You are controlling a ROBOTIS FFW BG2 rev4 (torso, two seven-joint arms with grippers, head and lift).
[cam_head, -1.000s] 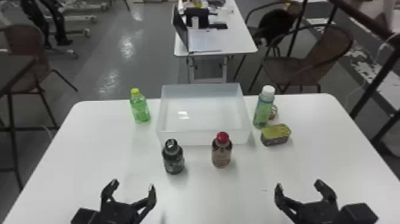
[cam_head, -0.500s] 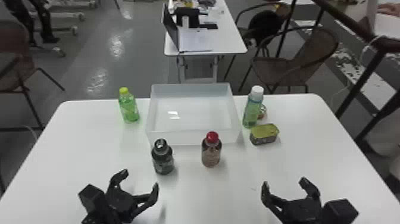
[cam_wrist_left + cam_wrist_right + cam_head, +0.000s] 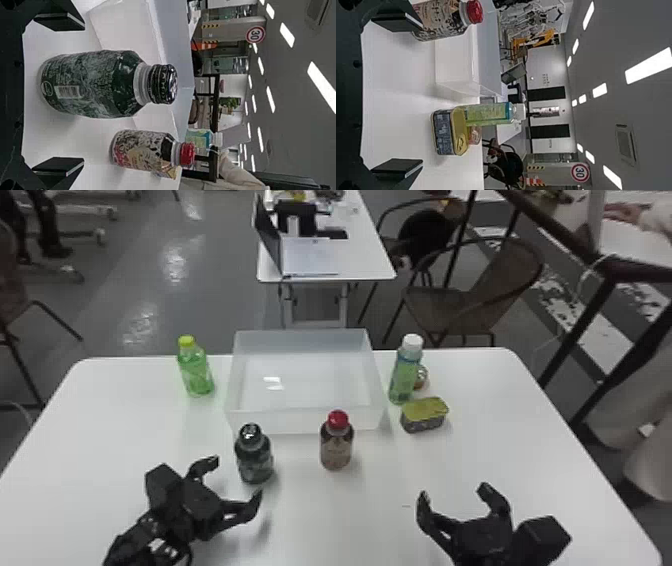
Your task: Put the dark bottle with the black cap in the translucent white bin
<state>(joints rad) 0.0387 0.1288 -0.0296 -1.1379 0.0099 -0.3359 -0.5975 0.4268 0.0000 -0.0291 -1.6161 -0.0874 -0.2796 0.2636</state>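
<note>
Dark, broad-shouldered bottle with the black, shiny cap [image 3: 254,457]: I see it upright on the white table [image 3: 360,515], just in front of the translucent white rectangular bin [image 3: 280,421], near its left corner. It is outside the bin. My left gripper [image 3: 235,479] is beside it, fingers well apart and holding nothing; in the left wrist view I have the bottle ahead, between the two spread fingers.

My right gripper [image 3: 454,491] is over the right part of the table, also spread and empty.

To the dark bottle's right I have a brown bottle with a red cap [image 3: 336,447], upright before the bin. A clear green bottle with a yellow-green cap [image 3: 196,372] stands left of the bin. On its right are a slim green bottle with a white cap [image 3: 406,370] and a low, yellow-topped tin [image 3: 424,415].
</note>
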